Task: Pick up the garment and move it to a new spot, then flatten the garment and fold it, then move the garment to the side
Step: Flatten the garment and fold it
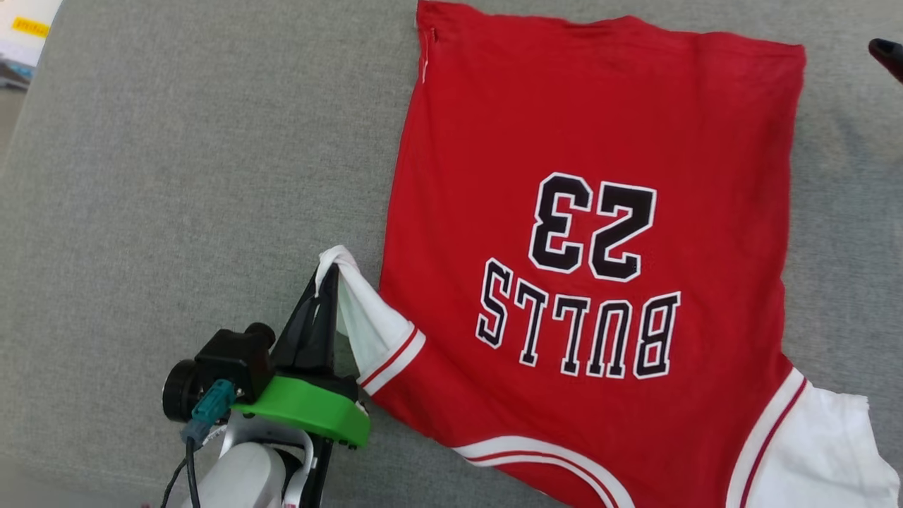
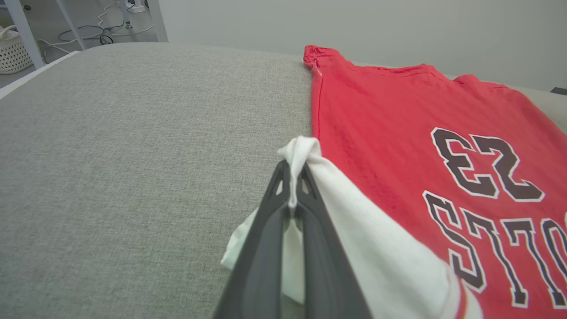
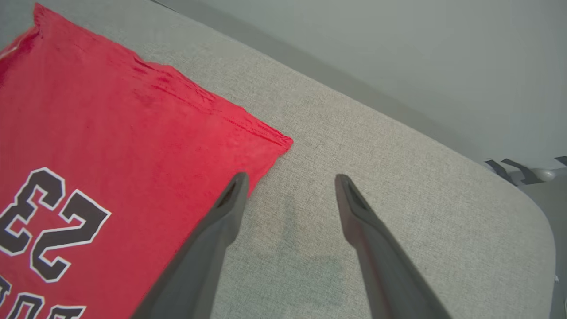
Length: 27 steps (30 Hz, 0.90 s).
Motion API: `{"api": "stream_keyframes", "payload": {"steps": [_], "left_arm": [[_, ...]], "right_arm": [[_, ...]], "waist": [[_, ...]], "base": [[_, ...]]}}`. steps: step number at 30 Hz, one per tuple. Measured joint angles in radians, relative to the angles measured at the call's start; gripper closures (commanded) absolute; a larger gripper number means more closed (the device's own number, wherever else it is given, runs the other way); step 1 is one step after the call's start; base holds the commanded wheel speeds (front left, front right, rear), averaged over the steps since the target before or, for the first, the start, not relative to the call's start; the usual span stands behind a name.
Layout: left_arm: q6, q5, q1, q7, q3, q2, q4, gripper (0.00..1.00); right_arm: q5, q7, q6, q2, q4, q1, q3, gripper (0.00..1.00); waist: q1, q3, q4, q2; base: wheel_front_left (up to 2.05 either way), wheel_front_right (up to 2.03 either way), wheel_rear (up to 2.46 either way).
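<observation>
Your left gripper (image 1: 326,276) is clamped on the white sleeve (image 1: 370,321) of the shirt (image 1: 585,120), holding it raised off the grey cushion (image 1: 176,176). The shirt lies flat, print up, with its hem at the far edge. Your right gripper (image 3: 290,179) hovers at the hem's right corner, jaws wide and empty. Neither finger touches the cloth.

Looks like a lab or test room tbh: loose cables (image 2: 105,40) and a woven basket (image 2: 13,55) on the floor past the far left corner of the grey fabric-covered bench (image 2: 110,155), white frame legs (image 2: 156,22), bare pale wall (image 2: 354,26).
</observation>
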Motion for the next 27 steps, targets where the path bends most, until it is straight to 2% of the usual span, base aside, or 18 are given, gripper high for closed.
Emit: {"api": "stream_keyframes", "payload": {"steps": [5,13,18,19,20,27], "left_arm": [[-0.036,0.036,-0.017,0.000,0.023,-0.051,0.000,1.00],[-0.095,0.089,-0.041,0.000,0.062,-0.123,0.019,1.00],[-0.124,0.123,-0.041,0.000,0.094,-0.157,0.047,1.00],[-0.131,0.127,-0.041,0.000,0.099,-0.162,0.052,1.00],[-0.134,0.129,-0.041,0.000,0.103,-0.166,0.056,1.00],[-0.157,0.156,-0.033,0.000,0.149,-0.177,0.076,1.00]], "right_arm": [[0.001,0.117,0.000,0.006,0.100,-0.108,0.056,0.00],[-0.045,0.127,-0.001,0.042,0.260,-0.153,0.102,0.00],[-0.024,0.126,-0.002,0.011,0.263,-0.150,0.136,0.00],[-0.022,0.125,-0.002,0.003,0.263,-0.151,0.137,0.62],[-0.017,0.121,-0.002,-0.001,0.263,-0.151,0.140,1.00],[0.030,0.049,-0.001,0.021,0.306,-0.149,0.144,1.00]], "waist": [[0.0000,0.073,0.041,0.0000],[0.0000,0.172,0.103,0.0000],[-0.0002,0.202,0.141,-0.0001],[-0.0001,0.203,0.145,-0.0001],[-0.0002,0.202,0.148,0.0000],[-0.0001,0.164,0.139,0.0000]], "base": [[0.00,0.00,0.00],[0.00,0.00,0.00],[0.00,0.00,0.00],[0.00,0.00,0.00],[0.00,0.00,0.00],[0.00,0.00,0.00]]}}
